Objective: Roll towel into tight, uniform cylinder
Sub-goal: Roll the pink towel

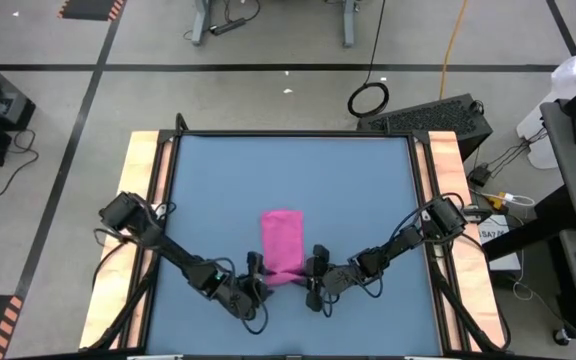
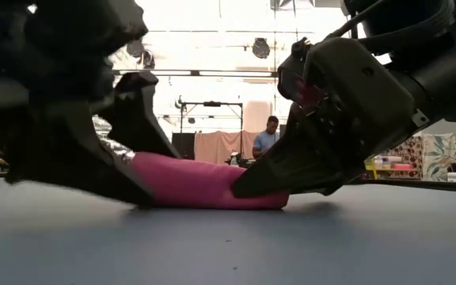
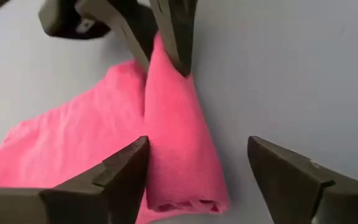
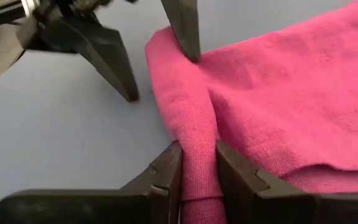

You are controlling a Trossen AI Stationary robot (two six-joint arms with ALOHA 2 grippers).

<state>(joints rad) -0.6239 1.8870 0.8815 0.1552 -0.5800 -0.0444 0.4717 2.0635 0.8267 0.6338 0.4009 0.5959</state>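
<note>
Overhead view evenly lit, soft shadows on table (image 1: 288,190). Low view: far room blown out by ceiling glare, near arms dark, blurred. Wrist views bright, own fingers soft

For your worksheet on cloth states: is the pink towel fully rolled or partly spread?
Partly rolled: the towel has a rolled near edge, pinched by the right gripper; the rest lies flat.

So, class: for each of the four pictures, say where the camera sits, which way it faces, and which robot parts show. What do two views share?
High view: overhead, looking straight down on the blue tabletop; both dark arms show.
Low view: table height, looking level across into the room; both grippers loom large.
Left wrist view: on the left arm, looking past the open left gripper, which straddles the roll's end.
Right wrist view: on the right arm; the right gripper pinches the roll.
Shared: both wrist views show the partly rolled magenta-pink cloth towel and the other gripper.
</note>
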